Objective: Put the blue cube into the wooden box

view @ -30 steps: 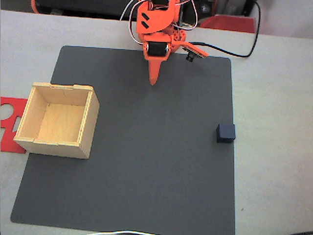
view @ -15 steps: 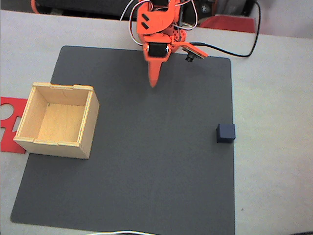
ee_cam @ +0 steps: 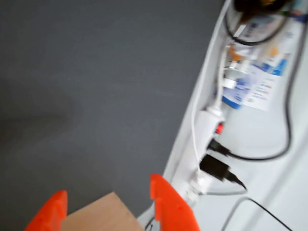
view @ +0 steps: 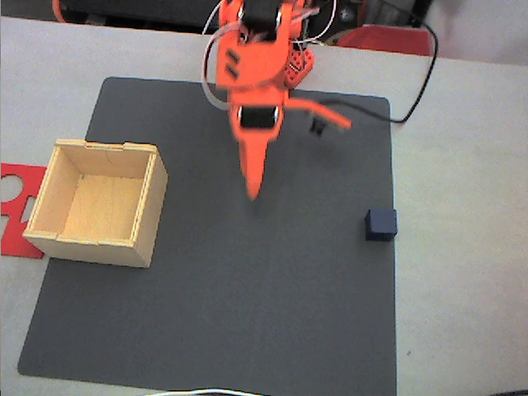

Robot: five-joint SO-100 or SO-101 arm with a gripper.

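The blue cube (view: 380,223) sits near the right edge of the dark mat in the fixed view. The wooden box (view: 97,247) stands open-topped at the mat's left edge, with nothing in it. My orange gripper (view: 253,193) hangs over the upper middle of the mat, well left of and behind the cube, and looks like a single spike from above. In the blurred wrist view the two orange fingertips (ee_cam: 159,192) of the gripper (ee_cam: 106,185) stand apart with nothing held. A corner of the box (ee_cam: 96,215) shows beyond the gap.
A flat red cut-out piece (view: 16,198) lies on the table left of the box. The dark grey mat (view: 247,313) covers most of the work area. Cables and a power strip (ee_cam: 211,130) lie on the white table beyond the mat's edge.
The arm has swung forward from the back of the mat, and its tip now reaches towards the mat's middle. The cube and the box have stayed where they were.
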